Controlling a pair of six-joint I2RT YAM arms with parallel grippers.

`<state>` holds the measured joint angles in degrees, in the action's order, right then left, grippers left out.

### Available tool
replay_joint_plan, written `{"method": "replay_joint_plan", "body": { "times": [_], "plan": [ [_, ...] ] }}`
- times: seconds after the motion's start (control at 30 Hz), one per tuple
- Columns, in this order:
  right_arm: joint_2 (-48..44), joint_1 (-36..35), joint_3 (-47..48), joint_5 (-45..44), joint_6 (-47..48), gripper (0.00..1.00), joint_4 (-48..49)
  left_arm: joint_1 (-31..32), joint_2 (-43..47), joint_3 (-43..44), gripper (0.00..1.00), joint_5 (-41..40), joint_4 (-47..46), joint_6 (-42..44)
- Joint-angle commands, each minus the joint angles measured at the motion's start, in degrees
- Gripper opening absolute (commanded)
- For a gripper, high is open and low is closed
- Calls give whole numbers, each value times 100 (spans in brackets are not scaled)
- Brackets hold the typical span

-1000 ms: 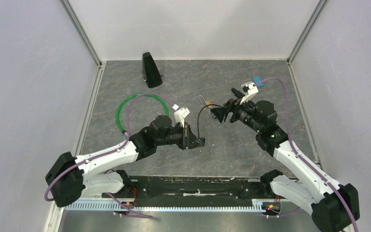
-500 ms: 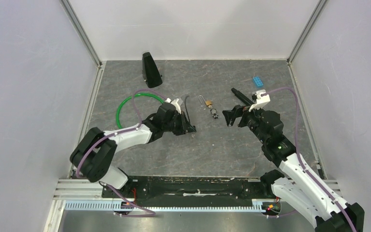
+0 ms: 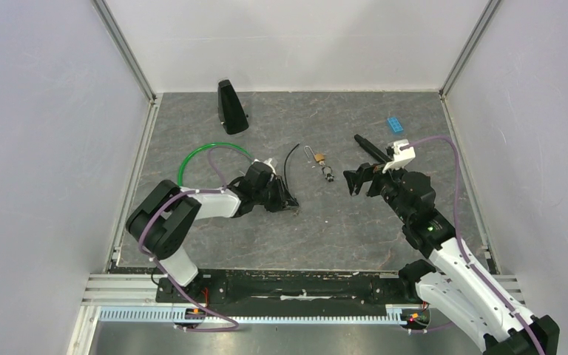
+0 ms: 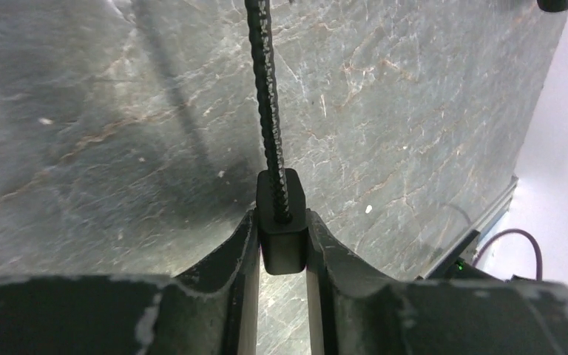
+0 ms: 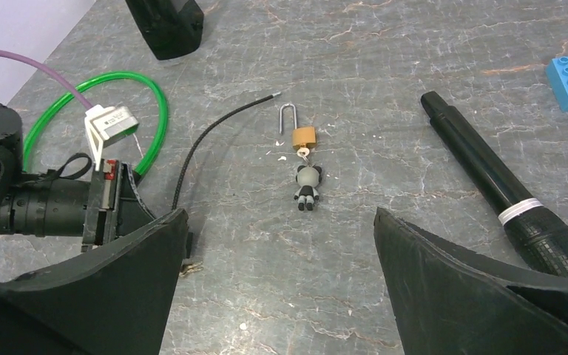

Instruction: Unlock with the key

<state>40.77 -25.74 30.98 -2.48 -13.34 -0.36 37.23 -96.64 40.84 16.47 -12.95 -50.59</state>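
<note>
A small brass padlock (image 3: 318,157) lies on the grey floor mid-table, its shackle raised and offset to one side. It also shows in the right wrist view (image 5: 305,136). A key with a panda keychain (image 5: 308,185) sits at the lock's bottom end; the charm also shows from above (image 3: 328,175). My right gripper (image 3: 356,181) is open and empty, to the right of the lock, and the lock lies ahead of it in its own view (image 5: 281,244). My left gripper (image 3: 288,198) is low on the floor, left of the lock. It is shut (image 4: 281,244) on the black end block of a braided black cable (image 4: 266,89).
The black cable (image 3: 287,163) curves from my left gripper toward the lock. A green cable loop (image 3: 200,159) lies at the left. A black wedge-shaped object (image 3: 231,107) stands at the back. A black cylinder (image 3: 370,148) and a blue brick (image 3: 394,123) lie at the right.
My right gripper has drawn back to the right, away from the padlock. My left arm has reached slightly forward and down to the floor, dragging the cable end with it.
</note>
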Motion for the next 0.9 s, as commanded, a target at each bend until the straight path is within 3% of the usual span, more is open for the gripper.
{"method": "replay_joint_plan", "body": {
  "times": [0.0, 0.07, 0.23, 0.43, 0.67, 0.87],
  "plan": [
    [-128, -24, -37, -124, 142, 98, 50, -66, 571, 13, 35, -680, 271, -169],
    [-151, -20, -40, -173, 162, 98, -91, -73, 685, 86, 56, -840, 581, -95],
    [-330, -19, -22, -440, 274, 98, -400, -76, 1144, 109, 93, -1248, 1153, -4],
    [-813, -19, -95, -1205, 618, 98, -832, -71, 2593, 96, 98, -2397, 2465, 362],
    [-1917, -24, -427, -2591, 1067, 98, -932, -74, 4987, 370, 100, -4647, 4149, 1259],
    [-2858, -22, -819, -3373, 1563, 98, -937, -76, 6709, 539, 99, -6117, 4879, 1832]
  ]
}}
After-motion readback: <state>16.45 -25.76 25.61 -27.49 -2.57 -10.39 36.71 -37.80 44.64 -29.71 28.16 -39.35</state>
